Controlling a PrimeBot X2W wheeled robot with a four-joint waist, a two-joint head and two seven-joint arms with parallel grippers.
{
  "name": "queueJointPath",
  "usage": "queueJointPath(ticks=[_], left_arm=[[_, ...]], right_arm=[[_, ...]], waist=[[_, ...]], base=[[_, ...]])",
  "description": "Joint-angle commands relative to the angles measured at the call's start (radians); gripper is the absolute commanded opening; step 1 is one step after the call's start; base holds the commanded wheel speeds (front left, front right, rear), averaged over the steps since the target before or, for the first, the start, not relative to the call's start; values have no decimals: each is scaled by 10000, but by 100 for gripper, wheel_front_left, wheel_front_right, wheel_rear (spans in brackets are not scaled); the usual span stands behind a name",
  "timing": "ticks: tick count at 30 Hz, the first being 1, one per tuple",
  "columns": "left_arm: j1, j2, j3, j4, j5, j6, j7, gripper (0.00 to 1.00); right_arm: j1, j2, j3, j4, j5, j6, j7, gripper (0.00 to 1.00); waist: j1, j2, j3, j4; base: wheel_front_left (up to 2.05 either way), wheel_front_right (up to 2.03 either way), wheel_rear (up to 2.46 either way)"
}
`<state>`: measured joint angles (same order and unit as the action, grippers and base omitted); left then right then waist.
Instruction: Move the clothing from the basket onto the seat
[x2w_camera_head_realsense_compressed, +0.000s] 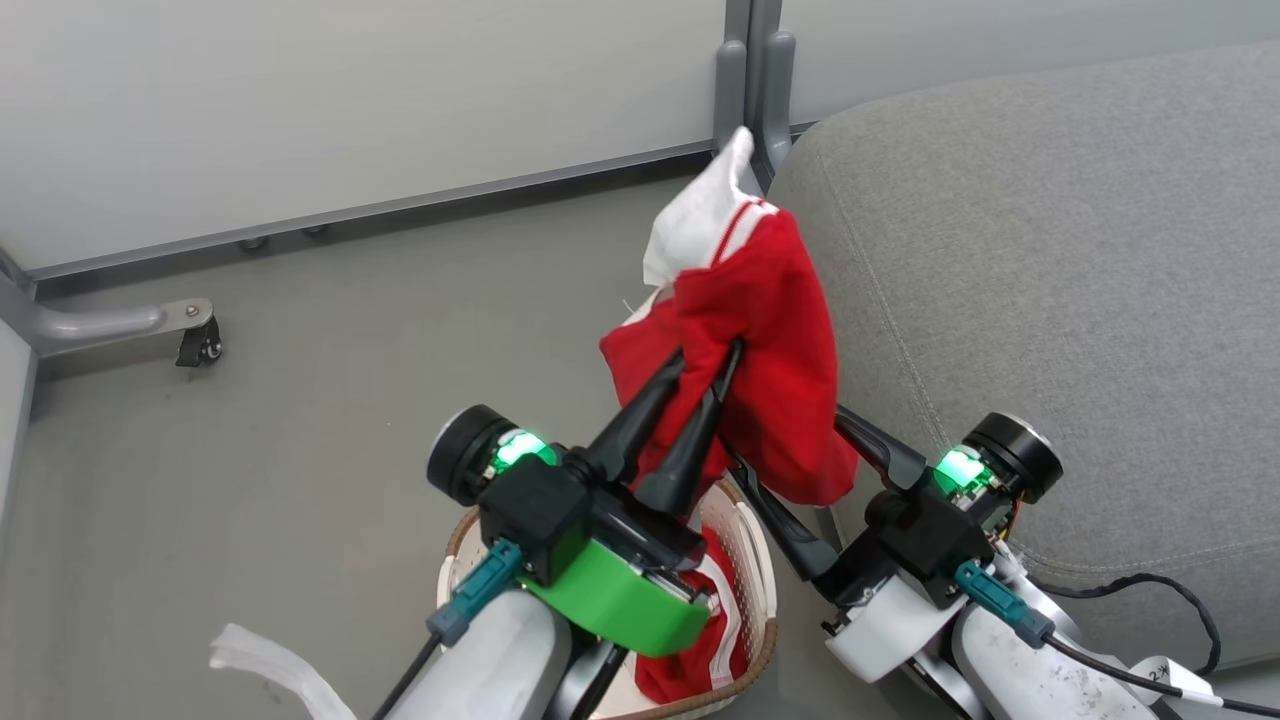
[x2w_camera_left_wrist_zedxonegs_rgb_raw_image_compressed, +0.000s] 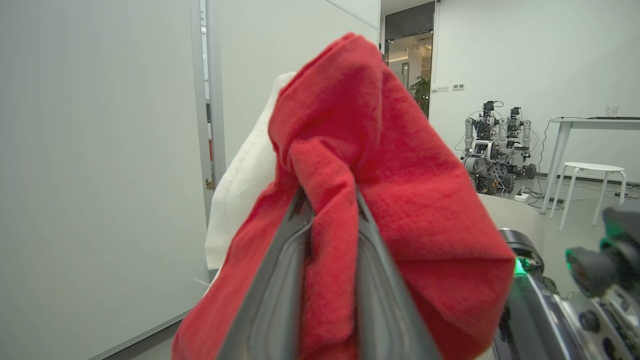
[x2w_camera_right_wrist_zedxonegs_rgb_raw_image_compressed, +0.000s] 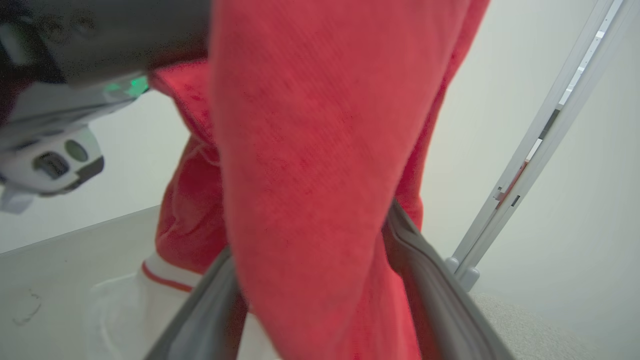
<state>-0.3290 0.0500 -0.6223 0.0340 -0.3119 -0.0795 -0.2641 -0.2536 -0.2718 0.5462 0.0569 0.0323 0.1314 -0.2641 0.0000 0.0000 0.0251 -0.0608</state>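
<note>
Red soft garment (x2w_camera_head_realsense_compressed: 775, 330), bunched, with a white band and two white stripes at its top, hangs in the air above the basket (x2w_camera_head_realsense_compressed: 748, 560). Left tool (x2w_camera_head_realsense_compressed: 710, 352) is nearly closed, pinching a red fold of it. Right tool (x2w_camera_head_realsense_compressed: 790, 450) is spread wide, fingers either side of the hanging cloth, not clamped. Second red garment (x2w_camera_head_realsense_compressed: 700, 655), white-striped, lies inside the basket. Light-grey fabric seat (x2w_camera_head_realsense_compressed: 1050, 300) stands just right of the basket.
</note>
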Motion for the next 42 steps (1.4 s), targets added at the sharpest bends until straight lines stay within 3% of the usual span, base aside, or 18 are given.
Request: queueJointPath(ticks=[1, 9, 10, 11, 33, 34, 35, 36, 42], left_arm=[[-162, 9, -127, 22, -75, -76, -5, 0], [-230, 9, -485, 149, -218, -171, -5, 0], [-224, 9, -498, 159, -224, -171, -5, 0], [-217, 9, -503, 175, -229, -176, -5, 0], [23, 10, -296, 369, -245, -255, -5, 0], [34, 10, -275, 337, -259, -250, -5, 29], [49, 10, -268, 326, -265, -245, -5, 84], [81, 12, -270, 359, -295, -239, -4, 100], [104, 10, -180, 439, -224, -258, -4, 100]], right_arm=[[-159, 1, 15, 90, -64, -13, -6, 100], [-368, 90, 62, 375, -116, -13, -6, 100], [-332, 123, -5, 509, -92, -13, -6, 44], [-322, 176, -79, 596, -85, -13, -6, 0], [84, 441, -595, 88, 415, -13, -6, 0], [88, 451, -602, 81, 419, -13, -6, 0], [94, 457, -607, 76, 424, -13, -6, 0], [107, 463, -615, 66, 427, -13, -6, 0], [189, 521, -843, 25, 445, -13, -6, 0]], waist=[[0, 0, 0, 54], [0, 0, 28, 160], [0, 0, 28, 159], [0, 0, 28, 156], [0, 0, -2, -54], [0, 0, -9, -57], [0, 0, -15, -57], [0, 0, -26, -56], [0, 0, -85, -19]], base=[[0, 0, 0], [0, 0, 0], [0, 0, 0], [0, 0, 0], [0, 0, 0], [0, 0, 0], [0, 0, 0], [0, 0, 0], [0, 0, 0]])
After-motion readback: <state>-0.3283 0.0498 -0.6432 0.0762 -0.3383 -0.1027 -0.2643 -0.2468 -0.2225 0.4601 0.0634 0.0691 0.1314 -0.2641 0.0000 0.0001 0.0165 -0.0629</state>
